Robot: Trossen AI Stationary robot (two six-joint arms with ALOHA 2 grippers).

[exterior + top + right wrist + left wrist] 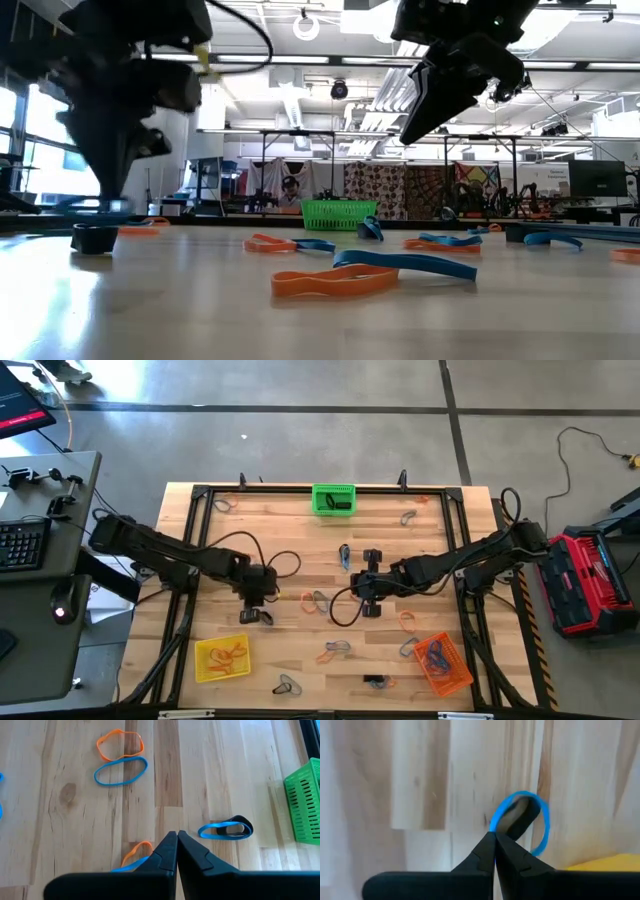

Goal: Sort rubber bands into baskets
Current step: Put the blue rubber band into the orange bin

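My left gripper (257, 606) points down at the table's left middle, shut on a blue rubber band (520, 820). A black band (95, 238) lies right under it. My right gripper (356, 588) is shut and empty, well above the table's middle (430, 110). Orange and blue bands (120, 757) and a blue-and-black pair (225, 830) lie ahead of it. The green basket (333, 498) stands at the far edge. The yellow basket (222, 658) and the orange basket (442, 663) stand near the front, both with bands inside. My left gripper pinches the blue band at one point of its loop (493, 829) between its two fingertips, coming from above and pointing down. The rest of the loop stands open beyond the tips, just over the wood. Whether its low end touches the table I cannot tell.
More loose bands lie scattered over the wooden table, such as an orange and blue pair (370, 272) near the front. A black frame (200, 492) runs around the table. The yellow basket's corner (605, 864) shows close to my left gripper.
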